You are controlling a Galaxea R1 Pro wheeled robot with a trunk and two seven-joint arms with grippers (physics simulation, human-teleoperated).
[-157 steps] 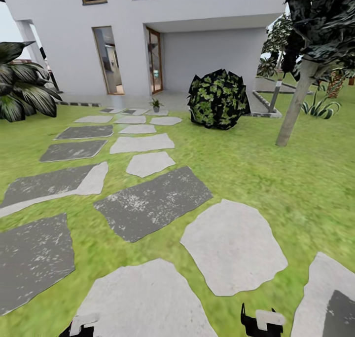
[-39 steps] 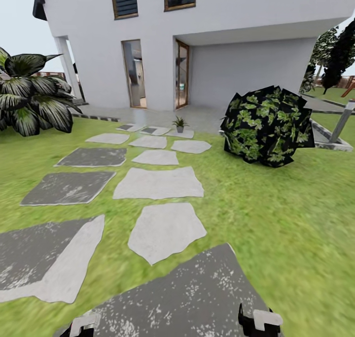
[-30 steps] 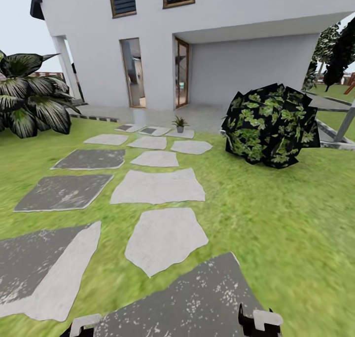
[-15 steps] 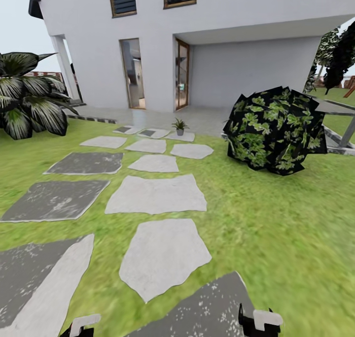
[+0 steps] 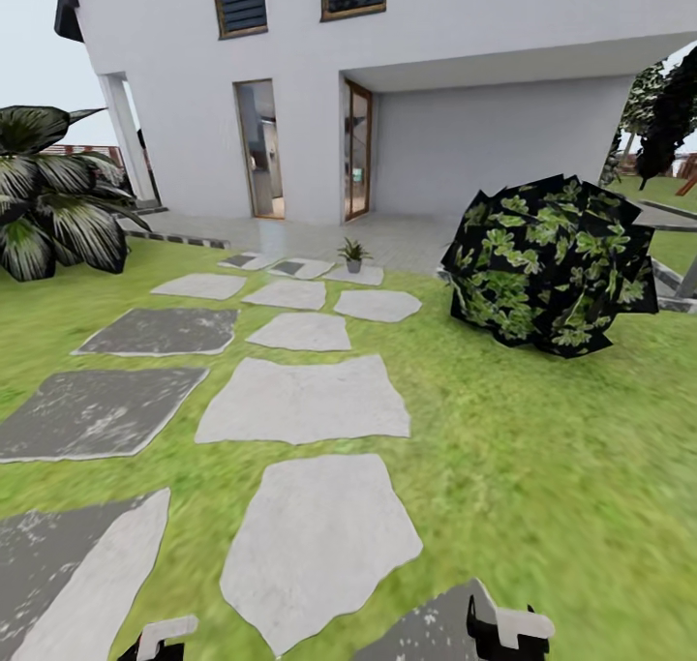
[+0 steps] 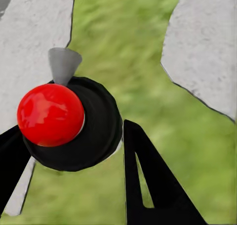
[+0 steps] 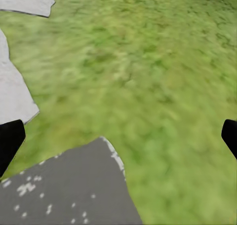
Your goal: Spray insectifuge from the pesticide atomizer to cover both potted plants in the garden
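I am gripping the pesticide atomizer (image 6: 101, 136), a round black body with a glossy red ball and a grey cone tip, in the left gripper (image 6: 71, 129), whose black fingers (image 6: 168, 200) are pressing on either side of it. The right gripper (image 7: 118, 136) is hanging wide open, carrying nothing, over green lawn (image 7: 163, 62) and a dark grey stepping stone (image 7: 64, 190). In the head view, pale flat stepping stones (image 5: 305, 400) are running up the middle toward a white house (image 5: 465, 22), with a round dark-leaved bush (image 5: 550, 250) at the right and a small spiky potted plant (image 5: 353, 253) near the centre.
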